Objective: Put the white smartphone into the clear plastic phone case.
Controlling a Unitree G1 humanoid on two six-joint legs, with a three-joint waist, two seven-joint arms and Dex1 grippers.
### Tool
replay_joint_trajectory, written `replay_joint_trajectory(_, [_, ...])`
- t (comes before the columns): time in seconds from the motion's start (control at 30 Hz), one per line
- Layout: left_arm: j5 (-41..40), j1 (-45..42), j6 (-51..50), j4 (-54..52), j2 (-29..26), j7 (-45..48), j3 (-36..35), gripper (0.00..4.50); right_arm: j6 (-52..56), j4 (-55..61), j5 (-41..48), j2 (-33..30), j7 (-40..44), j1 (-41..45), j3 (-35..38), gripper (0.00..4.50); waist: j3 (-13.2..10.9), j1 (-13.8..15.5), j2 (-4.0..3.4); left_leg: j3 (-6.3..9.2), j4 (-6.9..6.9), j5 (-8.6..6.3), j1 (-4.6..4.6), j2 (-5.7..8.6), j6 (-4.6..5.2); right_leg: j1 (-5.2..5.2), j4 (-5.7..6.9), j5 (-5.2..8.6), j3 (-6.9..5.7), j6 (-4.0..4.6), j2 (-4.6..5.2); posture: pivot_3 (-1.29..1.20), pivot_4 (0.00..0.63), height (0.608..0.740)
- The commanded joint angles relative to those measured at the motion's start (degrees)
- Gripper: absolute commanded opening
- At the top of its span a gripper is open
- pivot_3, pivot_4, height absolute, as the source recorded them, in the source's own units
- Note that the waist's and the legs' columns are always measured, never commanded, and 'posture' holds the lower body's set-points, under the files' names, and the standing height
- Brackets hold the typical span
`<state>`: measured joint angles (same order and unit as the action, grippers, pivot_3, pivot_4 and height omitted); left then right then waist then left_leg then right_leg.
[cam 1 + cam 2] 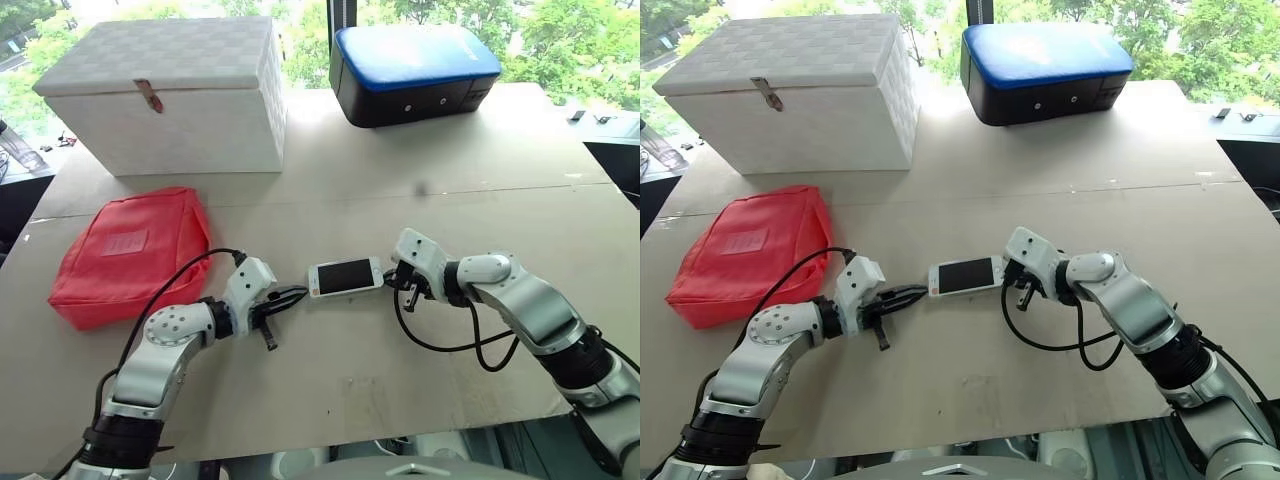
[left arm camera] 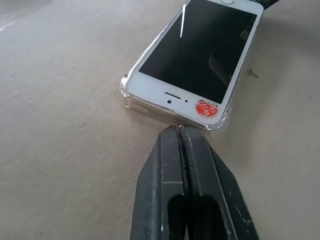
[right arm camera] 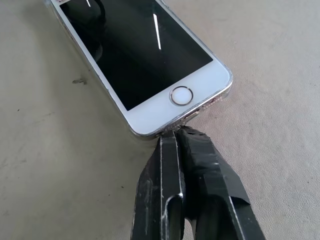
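The white smartphone (image 1: 346,276) lies screen up in the middle of the table, between my two grippers. The clear plastic phone case (image 2: 126,96) shows as a see-through rim around the phone's earpiece end, with the phone (image 2: 197,50) sitting inside it there. My left gripper (image 2: 179,130) is shut, its tips against that end of the case. At the home-button end of the phone (image 3: 150,65), my right gripper (image 3: 175,132) is also shut, with its tips touching the edge. Neither has anything between its fingers.
A red pouch (image 1: 130,255) lies to the left of my left arm. A white lidded box (image 1: 170,95) stands at the back left and a blue-topped black case (image 1: 410,70) at the back centre. The table's front edge (image 1: 330,425) runs close below my arms.
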<state>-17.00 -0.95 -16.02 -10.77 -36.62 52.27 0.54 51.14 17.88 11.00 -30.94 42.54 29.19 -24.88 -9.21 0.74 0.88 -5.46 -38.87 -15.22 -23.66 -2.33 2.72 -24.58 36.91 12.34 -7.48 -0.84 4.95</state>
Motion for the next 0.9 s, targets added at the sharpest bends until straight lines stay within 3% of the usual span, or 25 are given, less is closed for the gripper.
replay_joint_trajectory(0.03, [-0.12,-0.06,0.14,-1.07,-0.08,0.63,0.89,0.04,-1.30,2.68,2.51,0.94,1.73,-0.15,1.98,0.00,0.00,0.03,0.00,0.00,-0.01,0.00,0.00,0.00,0.00,0.00,0.00,0.00,0.00,0.01,0.00,0.00,0.150,0.740])
replay_joint_trajectory(0.2, [-2.63,0.89,-0.66,-1.14,-0.39,-1.00,-4.10,0.04,-0.48,3.52,4.52,-4.47,2.84,-4.05,9.75,0.00,0.00,0.05,0.00,-0.01,-0.03,-0.01,-0.06,0.02,0.01,0.00,-0.03,-0.06,0.00,0.11,0.04,0.00,0.150,0.740])
replay_joint_trajectory(0.27, [-8.67,-0.29,-3.79,-2.83,1.31,-1.73,-7.73,0.04,0.70,5.06,7.87,-5.37,3.68,-5.31,14.08,0.00,-0.01,0.03,0.01,-0.03,-0.04,-0.01,-0.07,0.03,0.01,0.00,-0.06,-0.06,0.02,0.11,0.04,0.00,0.150,0.740])
replay_joint_trajectory(0.33, [-14.58,-1.75,-8.37,-5.32,2.85,-2.75,-9.66,0.04,2.31,6.32,12.01,-3.75,3.92,-5.32,17.52,0.00,-0.03,-0.02,0.04,-0.01,-0.04,-0.01,-0.07,0.01,0.01,-0.01,-0.06,-0.06,0.04,0.11,0.03,0.00,0.150,0.740])
replay_joint_trajectory(0.43, [-17.24,-2.67,-12.08,-7.39,3.35,-3.14,-9.10,0.04,3.68,6.47,14.62,-1.35,3.04,-4.38,18.53,0.00,-0.02,-0.11,0.05,0.08,-0.04,0.00,-0.05,-0.02,0.00,0.04,-0.05,-0.06,0.17,0.10,0.00,0.00,0.150,0.740])
replay_joint_trajectory(0.73, [-10.01,-5.85,-13.42,-4.84,5.59,-6.88,0.74,0.04,-0.19,-4.95,9.95,5.12,0.67,1.35,10.23,0.00,-0.01,0.04,0.06,0.01,-0.24,-0.01,-0.07,0.07,0.02,0.07,0.02,-0.08,0.15,0.10,-0.05,0.00,0.150,0.740])
replay_joint_trajectory(0.9, [-7.24,-5.03,-12.96,-3.50,5.32,-7.20,2.46,0.04,1.04,-11.80,5.73,3.93,2.69,4.24,2.98,0.00,0.01,-0.15,0.07,-0.04,-0.26,-0.01,-0.04,0.04,0.02,0.06,0.03,-0.08,0.16,0.11,-0.07,0.00,0.150,0.740])
